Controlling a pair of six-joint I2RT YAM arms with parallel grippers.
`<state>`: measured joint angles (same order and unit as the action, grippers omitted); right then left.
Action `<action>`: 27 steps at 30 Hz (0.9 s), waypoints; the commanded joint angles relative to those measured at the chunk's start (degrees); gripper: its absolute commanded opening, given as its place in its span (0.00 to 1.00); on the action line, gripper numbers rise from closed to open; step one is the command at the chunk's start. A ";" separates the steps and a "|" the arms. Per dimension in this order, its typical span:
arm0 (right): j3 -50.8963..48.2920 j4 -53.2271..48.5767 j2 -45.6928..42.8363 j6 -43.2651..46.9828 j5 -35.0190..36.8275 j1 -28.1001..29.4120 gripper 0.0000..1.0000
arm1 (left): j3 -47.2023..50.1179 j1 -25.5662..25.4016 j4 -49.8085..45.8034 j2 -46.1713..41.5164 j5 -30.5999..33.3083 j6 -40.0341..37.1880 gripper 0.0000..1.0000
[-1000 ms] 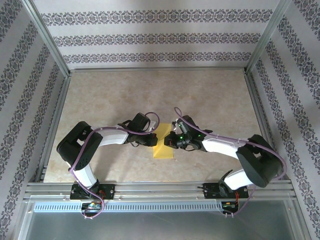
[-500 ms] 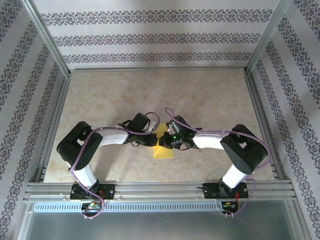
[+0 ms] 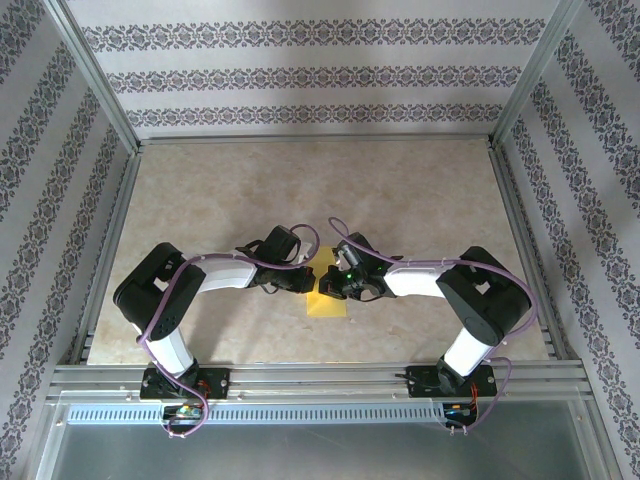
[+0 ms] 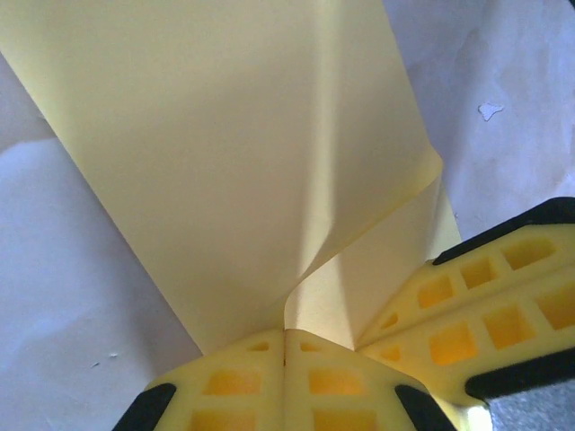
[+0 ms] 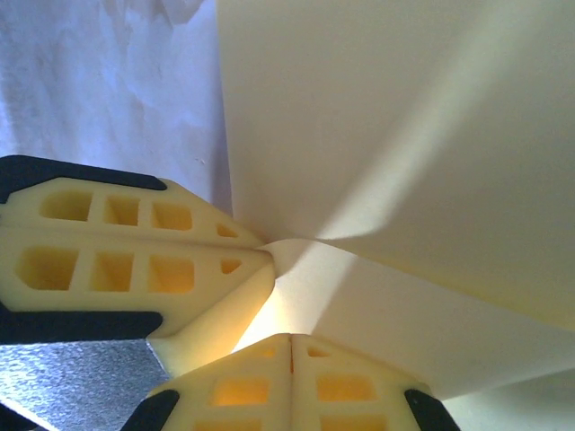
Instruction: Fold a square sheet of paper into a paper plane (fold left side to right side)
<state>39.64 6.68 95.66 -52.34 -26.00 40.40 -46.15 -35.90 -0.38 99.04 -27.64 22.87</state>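
**Top external view.** The square sheet of paper (image 3: 327,304) is lying on the near half of the table (image 3: 420,200), midway between the two arm bases. The left gripper (image 3: 303,281) and the right gripper (image 3: 332,284) are meeting over it, tips almost touching, and are covering part of the yellow surface.

**Left wrist view.** The left gripper's fingers (image 4: 234,386) are pressing flat against each other and nipping the sheet (image 4: 225,153) at a raised point. From there a soft, uncreased ridge is running away from the camera. The right gripper's closed fingers (image 4: 476,305) are coming in from the right and pinching the paper just beside that point.

**Right wrist view.** The right gripper's fingers (image 5: 243,391) are clamping together on the lifted paper (image 5: 404,126). The left gripper's fingers (image 5: 108,269) are entering from the left, their tips touching the same pinch. The sheet is fanning out from it in shallow, unflattened folds.

**Procedure for this step.** The left-to-right fold is judged to be under way and not yet creased.
- With both pinches so close together, the right arm should be staying in place as the left opens and backs away. Any pulling apart with both grippers closed is likely to tear or wrinkle such thin paper.
- The lifted side should be kept in place for now.
- The edges should be matched before anything is pressed flat.
- Before that, the left gripper should be letting go.
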 commanded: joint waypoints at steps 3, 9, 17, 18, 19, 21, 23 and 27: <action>-1.10 -1.67 1.33 0.97 1.66 0.47 0.00 | 0.54 0.04 -3.04 1.96 2.56 -1.25 0.02; -1.58 -2.28 2.09 0.82 1.48 0.30 0.00 | 0.84 0.05 -2.75 0.88 2.70 -0.86 0.02; -1.93 -2.46 2.76 0.74 1.31 0.15 0.00 | 0.23 1.03 -1.88 -6.49 2.97 2.72 0.21; -1.93 -2.46 2.86 0.75 1.39 0.16 0.00 | 0.04 1.31 -2.07 -7.69 3.11 3.04 0.22; -1.87 -2.47 2.87 0.74 1.39 0.15 0.00 | -0.28 1.44 -2.93 -8.70 3.42 3.14 0.23; -1.84 -2.46 2.78 0.85 1.30 0.14 0.00 | -0.93 1.45 -5.71 -11.09 4.43 2.51 0.23; -1.84 -2.46 2.60 0.94 1.31 0.19 0.00 | -0.89 1.45 -8.28 -13.34 4.55 2.26 0.22; -1.93 -2.46 2.34 1.01 1.39 0.16 0.00 | 1.75 1.12 -9.98 -16.76 0.53 5.36 0.19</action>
<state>39.27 6.94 96.53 -52.29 -26.02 40.38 -45.93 -35.14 -6.07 84.31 -25.04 25.54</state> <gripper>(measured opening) 0.060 0.192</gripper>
